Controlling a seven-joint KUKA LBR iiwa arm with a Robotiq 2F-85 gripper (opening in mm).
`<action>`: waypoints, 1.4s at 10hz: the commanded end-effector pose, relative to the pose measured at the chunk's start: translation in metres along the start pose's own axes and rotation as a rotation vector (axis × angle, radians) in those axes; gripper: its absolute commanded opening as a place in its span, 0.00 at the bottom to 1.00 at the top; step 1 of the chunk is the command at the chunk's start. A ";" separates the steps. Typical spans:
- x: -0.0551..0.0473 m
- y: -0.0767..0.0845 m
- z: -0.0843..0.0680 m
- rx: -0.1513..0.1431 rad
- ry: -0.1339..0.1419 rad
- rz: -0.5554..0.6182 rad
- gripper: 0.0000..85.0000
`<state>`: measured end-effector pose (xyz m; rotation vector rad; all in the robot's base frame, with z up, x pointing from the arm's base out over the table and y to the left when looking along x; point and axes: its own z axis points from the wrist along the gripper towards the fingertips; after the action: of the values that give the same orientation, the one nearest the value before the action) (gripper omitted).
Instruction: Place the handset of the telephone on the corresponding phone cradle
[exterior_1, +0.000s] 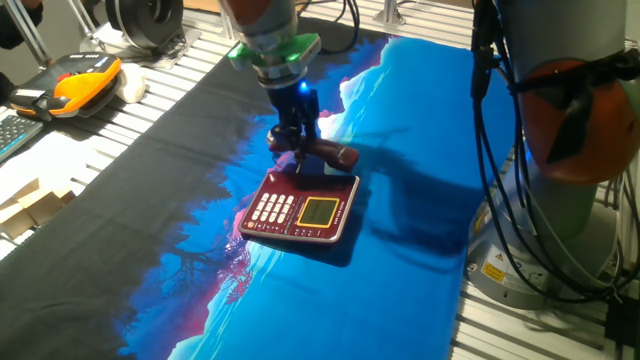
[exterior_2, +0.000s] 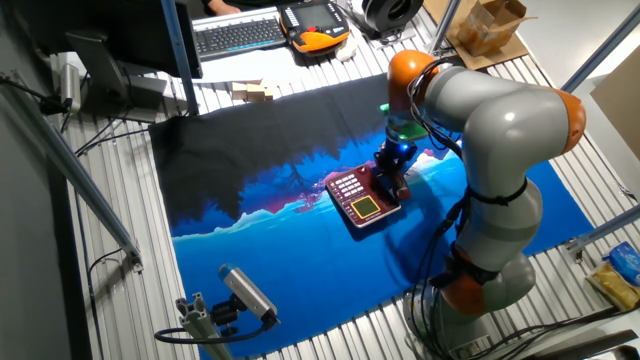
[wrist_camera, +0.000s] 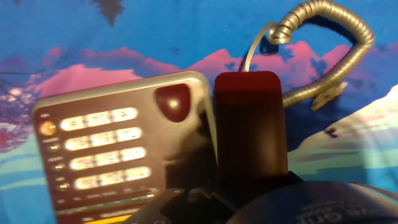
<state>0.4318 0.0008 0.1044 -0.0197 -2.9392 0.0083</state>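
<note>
The dark red telephone (exterior_1: 300, 208) lies flat on the blue cloth, with white keypad buttons and a yellow-green display. It also shows in the other fixed view (exterior_2: 362, 197) and in the hand view (wrist_camera: 112, 143). My gripper (exterior_1: 297, 142) is shut on the dark red handset (exterior_1: 332, 154) and holds it along the base's far edge, by the phone cradle (exterior_1: 318, 176). I cannot tell whether the handset touches the cradle. In the hand view the handset (wrist_camera: 249, 124) stands right beside the base, and its pale curly cord (wrist_camera: 323, 43) loops beyond it. My gripper also shows in the other fixed view (exterior_2: 392, 172).
An orange and black device (exterior_1: 85, 75) and a keyboard (exterior_2: 240, 33) lie at the table's far side. Wooden blocks (exterior_2: 252, 92) sit near the black cloth's edge. The arm's base (exterior_1: 570, 100) and its cables stand beside the cloth. A cardboard box (exterior_2: 490, 25) sits at the back.
</note>
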 end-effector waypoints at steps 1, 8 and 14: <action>0.001 0.004 0.001 0.003 -0.005 0.004 0.00; 0.009 0.027 0.016 0.039 0.020 -0.066 0.00; 0.008 0.035 0.023 0.040 0.023 -0.078 0.00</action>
<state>0.4197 0.0361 0.0823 0.0982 -2.9156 0.0558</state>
